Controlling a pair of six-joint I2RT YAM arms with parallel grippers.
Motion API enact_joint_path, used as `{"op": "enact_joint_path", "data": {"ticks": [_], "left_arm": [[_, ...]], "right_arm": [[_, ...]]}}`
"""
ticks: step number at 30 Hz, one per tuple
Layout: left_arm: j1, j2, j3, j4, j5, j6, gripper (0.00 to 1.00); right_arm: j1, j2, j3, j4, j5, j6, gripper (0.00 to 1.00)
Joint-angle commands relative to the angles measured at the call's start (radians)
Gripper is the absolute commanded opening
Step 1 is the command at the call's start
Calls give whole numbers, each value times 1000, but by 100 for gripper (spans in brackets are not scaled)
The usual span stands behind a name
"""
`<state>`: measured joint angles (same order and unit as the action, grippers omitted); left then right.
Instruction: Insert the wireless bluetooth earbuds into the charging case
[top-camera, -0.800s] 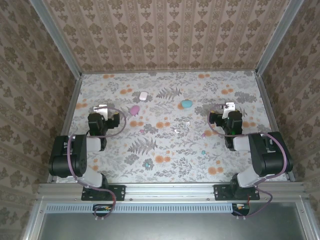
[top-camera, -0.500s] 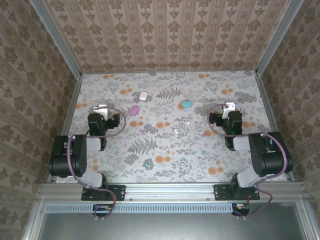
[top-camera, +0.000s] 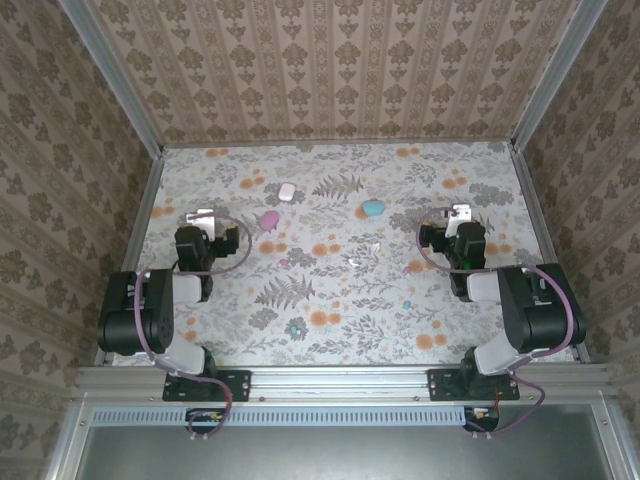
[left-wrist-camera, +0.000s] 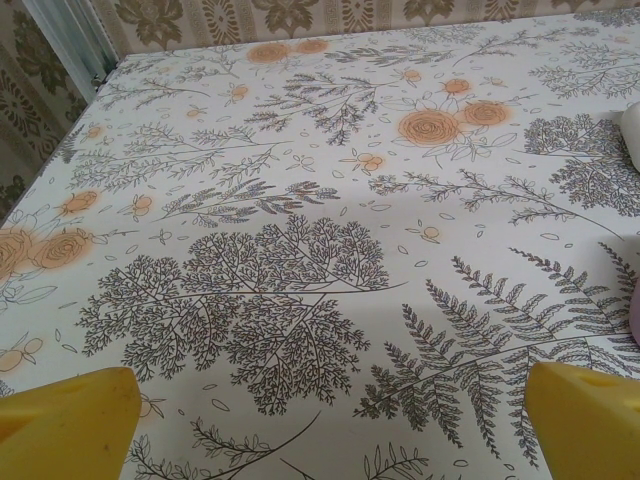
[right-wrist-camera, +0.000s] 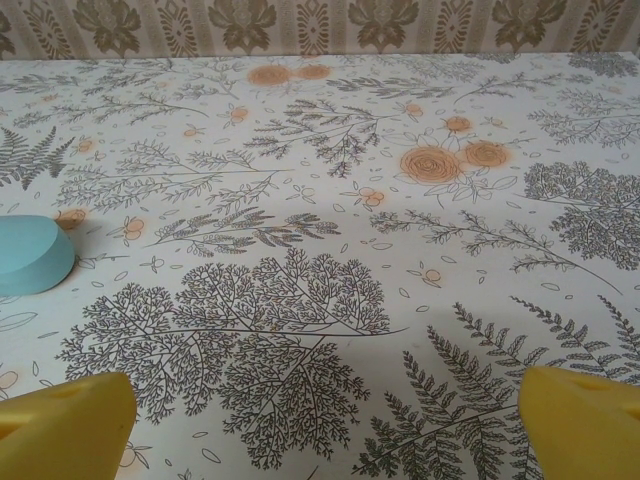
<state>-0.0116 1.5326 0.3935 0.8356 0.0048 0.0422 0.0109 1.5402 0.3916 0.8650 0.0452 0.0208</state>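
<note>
Sitting low over the flowered worktop, the left gripper and right gripper each have their jaws spread wide with nothing between them, one at each side of the scatter, which looks like a ready stance before any pick; the earbuds lie loose as tiny specks across the middle of the worktop, between the two arms and well apart from one another; the white case and pink case sit nearer the left gripper, the teal case nearer the right, so each arm probably serves its own side; the teal case lies flat, its long axis running roughly left to right, apparently shut; the buds are too small to tell which way they point.
</note>
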Motion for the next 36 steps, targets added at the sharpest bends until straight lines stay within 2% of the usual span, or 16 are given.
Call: {"op": "enact_joint_path", "data": {"ticks": [1, 4, 6, 10, 12, 15, 17, 19, 21, 23, 25, 27, 29, 32, 36], "left_arm": [[4, -1, 18, -4, 14, 10, 99], [-6, -43, 14, -26, 5, 20, 90], [-7, -116, 32, -128, -26, 0, 90], [6, -270, 78, -338, -34, -67, 95], [15, -329, 104, -415, -41, -141, 100], [31, -362, 162, -528, 38, -214, 98], [35, -353, 206, -580, 100, -266, 96], [30, -322, 250, -609, 203, -293, 94], [13, -278, 305, -640, 298, -321, 92], [-22, -242, 348, -668, 350, -313, 91], [-64, -221, 375, -696, 357, -287, 91], [-100, -213, 386, -707, 357, -257, 91], [-122, -218, 380, -711, 361, -232, 91], [-134, -231, 360, -711, 361, -208, 91], [-136, -254, 346, -723, 367, -184, 91]], "right_arm": [[-3, -4, 14, 3, -11, 12, 100], [6, -16, 19, -14, -22, -5, 99], [13, -54, 53, -108, -27, -16, 98], [9, -122, 315, -685, -17, 71, 99], [9, -96, 453, -917, -79, 100, 97], [11, -38, 602, -1109, -202, 144, 90], [17, 1, 660, -1145, -342, 135, 84], [41, 35, 697, -1150, -399, 122, 82], [69, 80, 718, -1113, -467, 50, 80], [89, 139, 778, -1145, -473, -65, 78], [99, 208, 844, -1206, -420, -181, 78], [104, 291, 951, -1332, -440, -372, 77], [107, 352, 1006, -1348, -426, -460, 77], [108, 422, 1089, -1450, -532, -685, 75], [113, 503, 1154, -1430, -533, -849, 79]]}}
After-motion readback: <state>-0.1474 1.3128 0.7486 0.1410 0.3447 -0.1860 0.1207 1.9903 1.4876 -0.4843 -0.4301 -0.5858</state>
